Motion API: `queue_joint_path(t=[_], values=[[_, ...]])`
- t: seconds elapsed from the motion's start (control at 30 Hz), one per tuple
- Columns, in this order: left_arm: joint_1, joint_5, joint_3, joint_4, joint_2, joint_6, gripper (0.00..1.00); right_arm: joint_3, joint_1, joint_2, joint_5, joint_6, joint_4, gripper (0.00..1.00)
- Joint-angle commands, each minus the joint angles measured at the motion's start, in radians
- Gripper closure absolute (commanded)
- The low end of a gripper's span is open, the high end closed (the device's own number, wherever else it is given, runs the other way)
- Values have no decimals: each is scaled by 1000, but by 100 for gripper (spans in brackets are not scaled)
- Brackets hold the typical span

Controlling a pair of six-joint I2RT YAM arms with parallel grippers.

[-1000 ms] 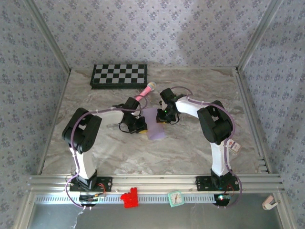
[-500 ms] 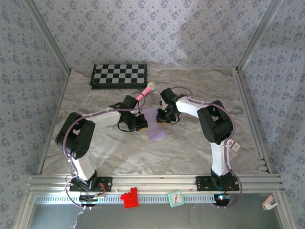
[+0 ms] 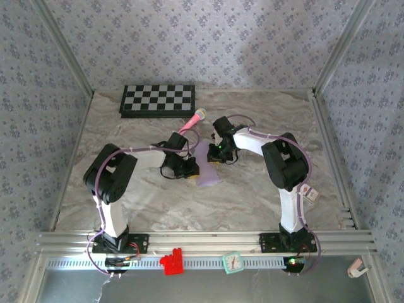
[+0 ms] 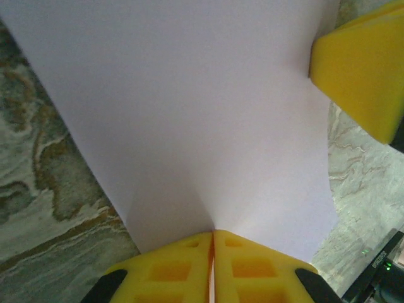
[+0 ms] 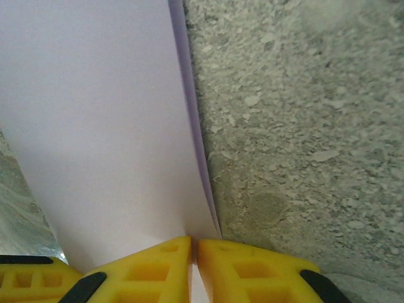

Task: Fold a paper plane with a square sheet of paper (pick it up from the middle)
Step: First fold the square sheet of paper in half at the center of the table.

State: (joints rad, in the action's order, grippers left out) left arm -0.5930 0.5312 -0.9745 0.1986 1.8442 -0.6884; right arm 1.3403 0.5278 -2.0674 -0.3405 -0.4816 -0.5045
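Note:
The pale-lavender sheet of paper [image 3: 206, 169] lies on the marble table between both grippers, as a narrow strip. It spreads wide in the left wrist view [image 4: 189, 107]. In the right wrist view [image 5: 95, 126] its right edge shows two layers. Whether it has the paper plane's outline I cannot tell. My left gripper [image 3: 188, 168] [image 4: 213, 233] is shut on the paper's left edge. On the opposite edge my right gripper [image 3: 217, 154] [image 5: 194, 243] is shut too, and one of its yellow fingers [image 4: 363, 69] shows in the left wrist view.
A black-and-white checkered board [image 3: 158, 100] lies at the back left. A pink toy microphone [image 3: 193, 120] rests just behind the grippers. On the front rail sit a red brick [image 3: 170, 261] and a small green clock [image 3: 232, 262]. Wallpapered walls close in the table [image 3: 265, 126].
The left arm's elbow swung out to the left and came back. Its gripper slid slightly along the paper's left edge. Right arm unmoved, both grips kept.

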Motion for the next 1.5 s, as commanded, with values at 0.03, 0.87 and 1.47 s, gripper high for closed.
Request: queue_joint_path(t=[0.03, 0.87, 1.47], values=[[2, -82, 83, 173, -34, 39, 90, -119, -31, -183, 257, -9, -124, 82], [-39, -31, -129, 191, 44, -10, 90, -113, -35, -183, 259, -9, -132, 82], [-77, -114, -17, 248, -21, -19, 90, -110, -48, -200, 261, -18, -133, 83]])
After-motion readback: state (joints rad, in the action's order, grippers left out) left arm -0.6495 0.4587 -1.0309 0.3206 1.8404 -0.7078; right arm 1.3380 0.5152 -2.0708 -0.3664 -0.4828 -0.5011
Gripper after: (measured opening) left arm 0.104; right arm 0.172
